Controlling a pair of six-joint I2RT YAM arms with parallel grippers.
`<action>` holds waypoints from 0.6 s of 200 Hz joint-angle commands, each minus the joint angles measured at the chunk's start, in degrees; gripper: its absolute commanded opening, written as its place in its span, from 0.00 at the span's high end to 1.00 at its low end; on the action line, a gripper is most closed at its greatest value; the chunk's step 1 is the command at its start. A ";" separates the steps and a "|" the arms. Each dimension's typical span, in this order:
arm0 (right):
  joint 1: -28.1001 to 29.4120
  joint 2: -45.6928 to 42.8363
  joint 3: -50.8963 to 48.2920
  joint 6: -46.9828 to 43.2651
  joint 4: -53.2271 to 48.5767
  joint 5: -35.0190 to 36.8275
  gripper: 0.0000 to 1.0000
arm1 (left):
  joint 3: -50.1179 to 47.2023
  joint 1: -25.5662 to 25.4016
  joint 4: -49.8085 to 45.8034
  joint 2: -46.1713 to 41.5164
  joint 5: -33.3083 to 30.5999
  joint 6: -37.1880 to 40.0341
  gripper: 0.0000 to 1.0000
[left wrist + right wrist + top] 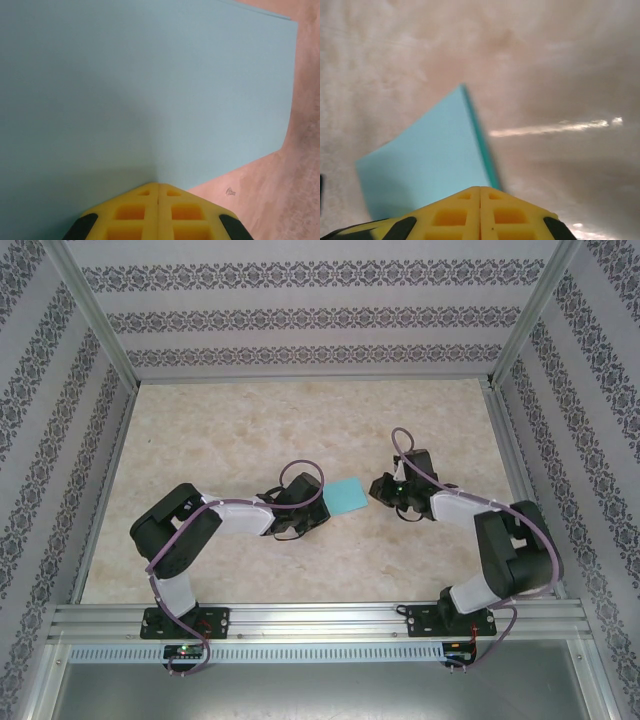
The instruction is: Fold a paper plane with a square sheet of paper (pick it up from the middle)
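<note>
Left gripper (158, 185), reaching rightward low, pinches the square sheet of paper (150, 90).

- The left arm (215, 515) rose from its base with the elbow folded out to the left and the forearm running rightward toward the middle.
- The left gripper (312, 505) pointed right and downward, its yellow fingers (135, 212) pressed together with no gap.
- The right arm (500, 540) bent at the right, forearm reaching leftward.
- The right gripper (380, 488) faced left, its fingers (510, 215) likewise closed flush.

Top view overhead, far; wrist views close, facing forward, sharing paper sheet (430, 165)
</note>
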 commanded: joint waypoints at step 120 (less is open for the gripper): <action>8.50 10.72 1.55 4.50 4.74 2.77 0.94 | 1.83 0.66 -11.31 0.62 -1.35 7.27 0.99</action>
